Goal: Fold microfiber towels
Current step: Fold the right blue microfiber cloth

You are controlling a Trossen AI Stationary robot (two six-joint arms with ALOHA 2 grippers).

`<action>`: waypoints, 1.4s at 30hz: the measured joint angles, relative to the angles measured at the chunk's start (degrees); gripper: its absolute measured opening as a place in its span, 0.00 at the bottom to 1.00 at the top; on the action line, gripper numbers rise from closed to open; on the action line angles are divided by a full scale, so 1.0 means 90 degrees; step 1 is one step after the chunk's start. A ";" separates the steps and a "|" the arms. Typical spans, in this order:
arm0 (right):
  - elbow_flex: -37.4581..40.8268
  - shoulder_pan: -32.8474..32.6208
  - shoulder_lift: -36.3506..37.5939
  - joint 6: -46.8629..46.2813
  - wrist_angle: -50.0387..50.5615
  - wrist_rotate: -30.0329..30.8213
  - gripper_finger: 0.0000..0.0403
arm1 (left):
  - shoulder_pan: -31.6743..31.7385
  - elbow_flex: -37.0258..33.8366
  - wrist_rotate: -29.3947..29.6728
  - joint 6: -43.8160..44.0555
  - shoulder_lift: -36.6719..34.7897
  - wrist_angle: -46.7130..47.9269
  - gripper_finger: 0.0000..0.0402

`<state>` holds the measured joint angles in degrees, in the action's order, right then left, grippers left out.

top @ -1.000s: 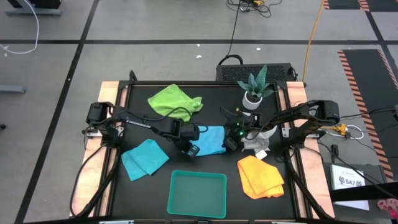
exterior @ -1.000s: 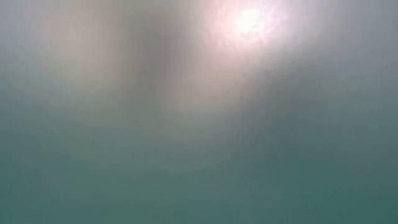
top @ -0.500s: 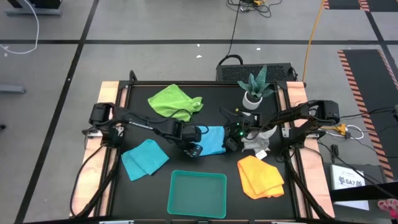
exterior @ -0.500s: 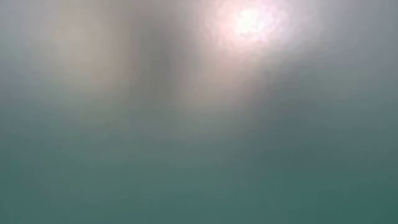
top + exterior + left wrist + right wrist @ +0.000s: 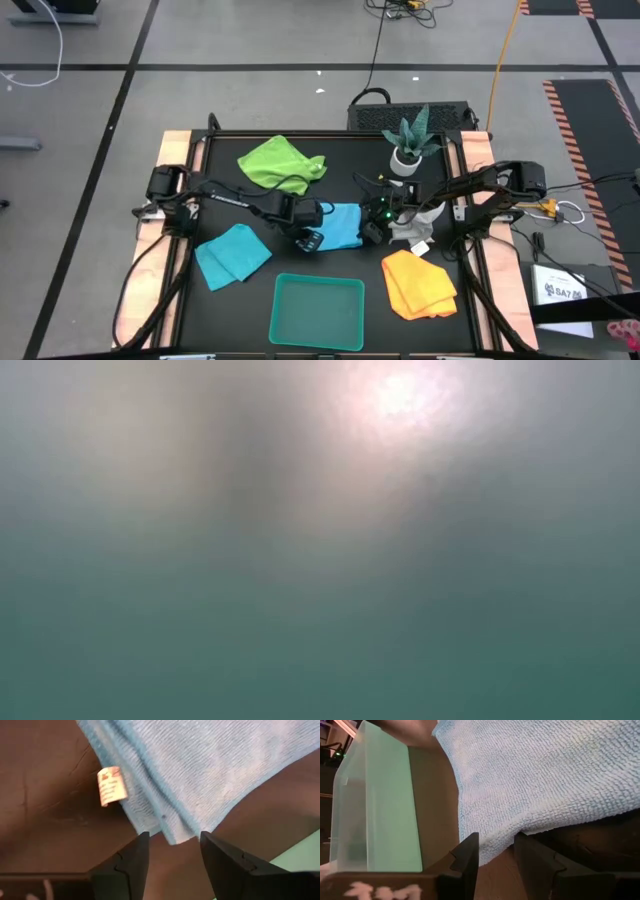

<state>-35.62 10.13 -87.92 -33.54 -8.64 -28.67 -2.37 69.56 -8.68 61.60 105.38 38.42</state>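
Blue towel (image 5: 343,224) lies mid-desk (image 5: 225,205), between both arms, just behind the teal tray (image 5: 318,312). Left pincer (image 5: 171,851) stands open and empty, fingers straddling the towel's layered corner beside its label (image 5: 110,785). Right pincer (image 5: 496,852) sits half open at the opposite edge; the hem lies between its fingers, with no clamp visible. To fold cleanly: catch every layer at each corner, lift together, keep the edge taut. Other towels lie well apart.

Left gripper (image 5: 171,851) fingers parted, blue towel (image 5: 200,770) corner released, lying between them; left arm slightly lowered.
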 joint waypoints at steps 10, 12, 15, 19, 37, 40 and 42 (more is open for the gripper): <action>0.0000 0.0000 0.0000 0.0017 -0.0011 0.0002 0.29 | 0.0022 0.0000 0.0063 0.0015 0.0000 -0.0183 0.44; 0.0000 0.0000 0.0000 0.0017 -0.0011 0.0002 0.29 | 0.0022 0.0000 0.0067 -0.0001 0.0000 -0.0284 0.44; 0.0000 0.0000 0.0000 0.0017 -0.0011 0.0005 0.29 | 0.0022 0.0002 0.0081 -0.0048 0.0069 -0.0243 0.44; 0.0000 0.0000 0.0000 -0.0001 -0.0008 0.0005 0.29 | 0.0023 -0.0001 0.0081 -0.0114 0.0112 -0.0252 0.44; 0.0000 0.0000 0.0000 -0.0027 0.0031 0.0007 0.29 | 0.0024 0.0002 0.0093 -0.0142 0.0165 -0.0657 0.18; 0.0000 0.0000 0.0000 -0.0029 0.0031 0.0007 0.29 | 0.0024 0.0002 0.0093 -0.0150 0.0165 -0.0662 0.11; 0.0000 0.0000 0.0000 -0.0029 0.0031 0.0007 0.29 | 0.0024 0.0002 0.0095 -0.0209 0.0165 -0.0604 0.08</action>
<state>-35.62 10.13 -87.92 -33.80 -8.36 -28.60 -2.15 69.58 -7.82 59.72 106.87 32.99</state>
